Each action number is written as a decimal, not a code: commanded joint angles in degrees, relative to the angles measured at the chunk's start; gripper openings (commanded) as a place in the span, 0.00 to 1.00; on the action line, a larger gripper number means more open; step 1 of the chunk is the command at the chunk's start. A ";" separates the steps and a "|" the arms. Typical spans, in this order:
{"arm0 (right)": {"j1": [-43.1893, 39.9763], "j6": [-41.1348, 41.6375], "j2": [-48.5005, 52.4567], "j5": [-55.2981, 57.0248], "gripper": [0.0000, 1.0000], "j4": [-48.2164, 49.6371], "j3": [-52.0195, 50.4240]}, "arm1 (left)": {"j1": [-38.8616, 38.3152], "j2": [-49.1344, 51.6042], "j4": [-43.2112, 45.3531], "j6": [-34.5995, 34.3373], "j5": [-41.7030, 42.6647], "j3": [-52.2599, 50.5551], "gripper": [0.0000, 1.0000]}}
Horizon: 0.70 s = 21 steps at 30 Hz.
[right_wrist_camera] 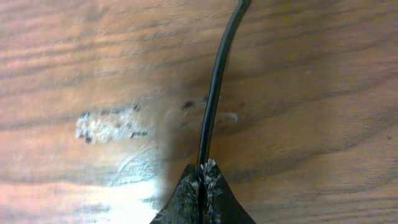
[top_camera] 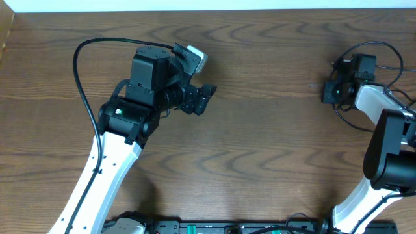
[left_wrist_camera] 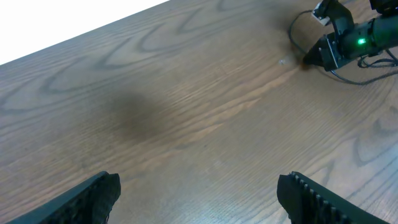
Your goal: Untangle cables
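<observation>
A thin black cable [right_wrist_camera: 217, 81] runs up across the wood from between my right gripper's fingertips [right_wrist_camera: 202, 171], which are shut on it low over the table. In the overhead view this gripper [top_camera: 330, 91] is at the far right, with thin black cable loops [top_camera: 348, 120] around it. My left gripper [top_camera: 203, 99] hangs above the table's upper left-middle, open and empty. In the left wrist view its jaws [left_wrist_camera: 199, 193] are wide apart over bare wood, and the right gripper [left_wrist_camera: 326, 53] with cable loops [left_wrist_camera: 356, 81] shows far off at the top right. No white cable is in view.
The brown wooden table [top_camera: 260, 156] has a pale scuff mark [right_wrist_camera: 109, 124] just left of the held cable. A thicker black arm cable [top_camera: 78, 78] arcs from the left arm. The table's far edge [top_camera: 260, 10] runs along the top.
</observation>
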 commanded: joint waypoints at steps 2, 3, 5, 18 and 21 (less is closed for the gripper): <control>-1.11 4.50 -4.15 1.53 0.01 1.79 0.26 | 0.17 0.17 -0.39 0.31 -0.52 0.55 0.86; -1.68 4.50 -6.25 1.53 0.01 2.78 0.94 | 0.17 0.17 -0.55 0.31 -0.52 0.55 0.86; -3.08 4.50 -10.82 2.25 0.01 5.33 2.56 | 0.17 0.17 -0.90 0.31 -0.52 0.55 0.86; -18.97 5.33 -27.54 14.64 0.01 14.51 10.69 | 0.17 0.17 -1.77 0.31 -0.52 0.55 0.81; -22.84 7.67 -25.49 14.60 0.02 13.25 10.67 | 0.17 0.17 -2.14 0.33 -0.52 0.55 0.81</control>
